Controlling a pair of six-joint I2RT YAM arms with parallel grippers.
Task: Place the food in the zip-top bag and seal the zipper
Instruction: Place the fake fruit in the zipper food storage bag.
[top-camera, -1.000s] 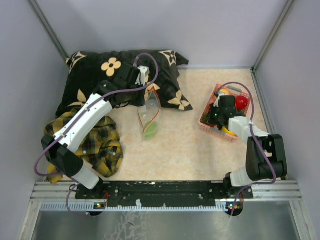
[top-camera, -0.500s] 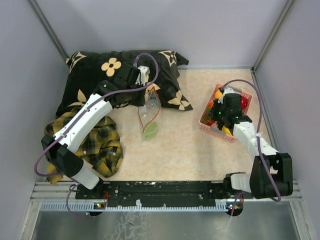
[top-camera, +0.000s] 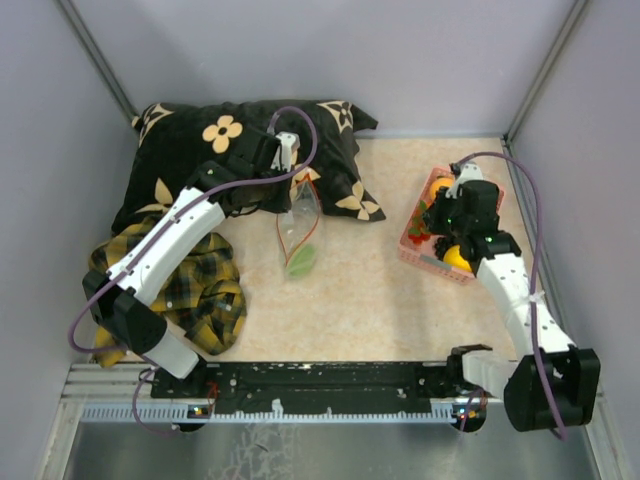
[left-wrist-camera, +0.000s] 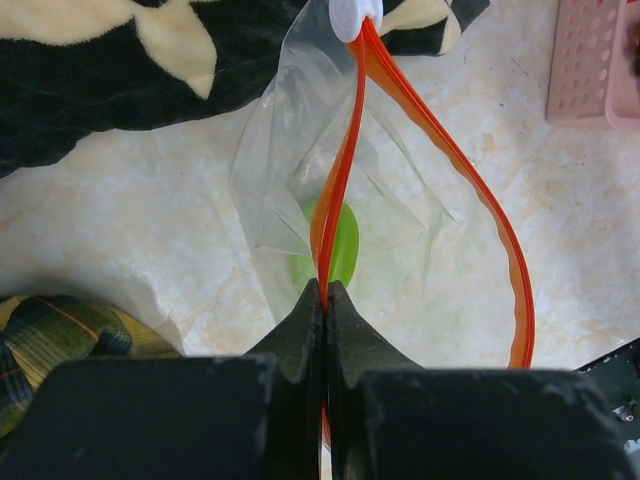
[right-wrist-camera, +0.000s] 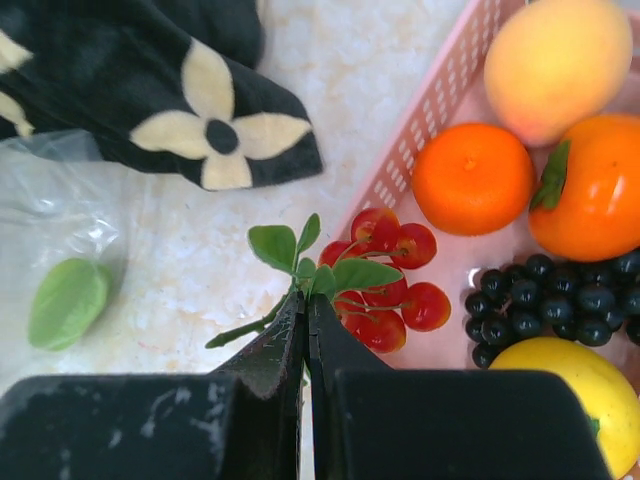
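Right pincer (right-wrist-camera: 305, 302) grips the stem of the red berry bunch (right-wrist-camera: 395, 285) just ahead.

The beige marbled table (top-camera: 370, 300) carries a pink basket (top-camera: 412, 252) — left of it lie the zip-top bag (top-camera: 298, 232), a black flowered pillow (top-camera: 180, 135) and a plaid cloth (top-camera: 210, 290).

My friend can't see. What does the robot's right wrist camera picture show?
The right gripper pinches the leafy stem of a red berry bunch at the edge of a pink basket that also holds an orange, dark grapes and a lemon. To the left lie a green piece in a clear bag and a black flowered pillow.
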